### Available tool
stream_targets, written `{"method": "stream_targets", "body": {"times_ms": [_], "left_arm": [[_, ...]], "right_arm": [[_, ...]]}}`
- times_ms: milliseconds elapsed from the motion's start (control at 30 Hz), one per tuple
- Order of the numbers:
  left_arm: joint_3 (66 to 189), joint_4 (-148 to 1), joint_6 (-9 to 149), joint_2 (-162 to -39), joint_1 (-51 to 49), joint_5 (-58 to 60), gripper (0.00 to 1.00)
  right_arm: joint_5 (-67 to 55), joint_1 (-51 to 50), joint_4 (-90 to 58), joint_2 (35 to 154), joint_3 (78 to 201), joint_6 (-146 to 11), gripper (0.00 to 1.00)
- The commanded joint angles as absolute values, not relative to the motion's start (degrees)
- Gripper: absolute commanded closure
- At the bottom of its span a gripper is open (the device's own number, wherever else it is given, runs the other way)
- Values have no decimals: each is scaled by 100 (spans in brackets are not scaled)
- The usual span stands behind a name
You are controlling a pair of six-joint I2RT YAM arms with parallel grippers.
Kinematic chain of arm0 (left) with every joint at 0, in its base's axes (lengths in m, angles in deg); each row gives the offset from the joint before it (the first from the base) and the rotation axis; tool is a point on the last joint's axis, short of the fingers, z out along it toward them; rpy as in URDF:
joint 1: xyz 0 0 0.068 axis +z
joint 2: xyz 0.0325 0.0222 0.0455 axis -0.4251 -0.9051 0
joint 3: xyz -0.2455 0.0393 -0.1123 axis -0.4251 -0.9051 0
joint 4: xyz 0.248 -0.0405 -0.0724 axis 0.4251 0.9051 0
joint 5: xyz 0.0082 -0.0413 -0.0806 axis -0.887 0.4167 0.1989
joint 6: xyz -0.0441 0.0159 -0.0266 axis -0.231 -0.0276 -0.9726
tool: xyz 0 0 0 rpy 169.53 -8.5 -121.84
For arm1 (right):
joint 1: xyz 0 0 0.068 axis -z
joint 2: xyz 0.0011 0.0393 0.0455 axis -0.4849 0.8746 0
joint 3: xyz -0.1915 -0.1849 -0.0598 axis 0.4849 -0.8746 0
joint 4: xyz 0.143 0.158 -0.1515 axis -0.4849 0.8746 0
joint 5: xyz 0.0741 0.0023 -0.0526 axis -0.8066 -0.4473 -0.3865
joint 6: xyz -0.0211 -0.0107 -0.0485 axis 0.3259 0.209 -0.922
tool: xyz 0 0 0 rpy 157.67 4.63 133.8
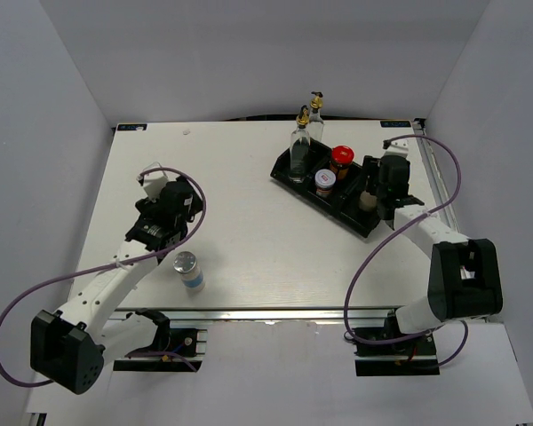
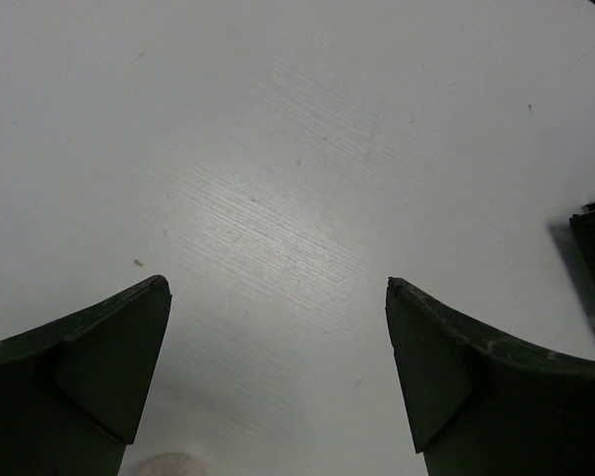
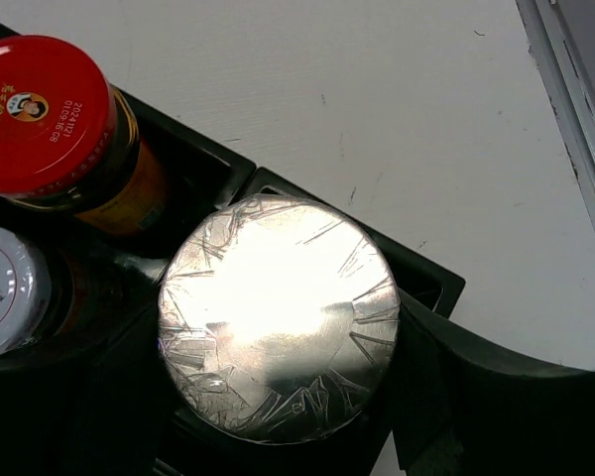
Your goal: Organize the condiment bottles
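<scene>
**A:** From above?
**B:** One silver-capped shaker [image 1: 187, 271] stands alone, near-left. The right gripper [image 1: 374, 193] is at the right end of the tray [image 1: 333, 211].
**A:** Left wrist?
**B:** The left gripper [image 2: 278, 288] is spread wide and empty over bare table [image 2: 297, 149].
**A:** Right wrist?
**B:** The other shaker [image 3: 278, 317] sits in the end compartment. I can't tell if the fingers are clamped on it or clear. This looks like the placing step. Next, the left arm should swing nearward for the lone one.

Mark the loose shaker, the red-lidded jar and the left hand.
Loose silver-capped shaker [image 1: 189, 272]: top view, upper body.
Red-lidded jar [image 3: 46, 115]: right wrist view, lid top.
Left hand [image 2: 276, 285]: left wrist view, between fingertips.
</scene>
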State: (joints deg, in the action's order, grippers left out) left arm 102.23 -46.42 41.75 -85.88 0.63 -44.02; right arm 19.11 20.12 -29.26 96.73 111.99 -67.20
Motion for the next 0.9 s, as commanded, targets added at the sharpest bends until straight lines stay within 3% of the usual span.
{"method": "stream_targets", "body": {"times_ms": [0,67,100,167,267,600,867], "left_arm": [[10473,-3855,3815,-8450,81,-4355,2],[10447,-3677,3727,-8248,81,-4259,2],[10412,-3520,3683,-8169,81,-4189,2],[10403,-3344,3709,-7993,81,-4013,2],[10543,-2746,3718,-7922,81,-3758,2],[10859,-1270,4043,-7895,81,-2896,2],[10675,-1198,4157,-8027,81,-2362,2]], "right_arm": [[2243,2075,-3846,9711,11467,-6667,68],[2181,2083,-3872,9773,11476,-6649,65],[2172,2083,-3838,9826,11519,-6606,50],[2155,2092,-3697,9861,11581,-6527,29],[2146,2092,-3670,9861,11599,-6473,11],[1822,2092,-2740,9467,11950,-6711,11],[1443,2092,-2431,8914,11872,-6641,11]]}}
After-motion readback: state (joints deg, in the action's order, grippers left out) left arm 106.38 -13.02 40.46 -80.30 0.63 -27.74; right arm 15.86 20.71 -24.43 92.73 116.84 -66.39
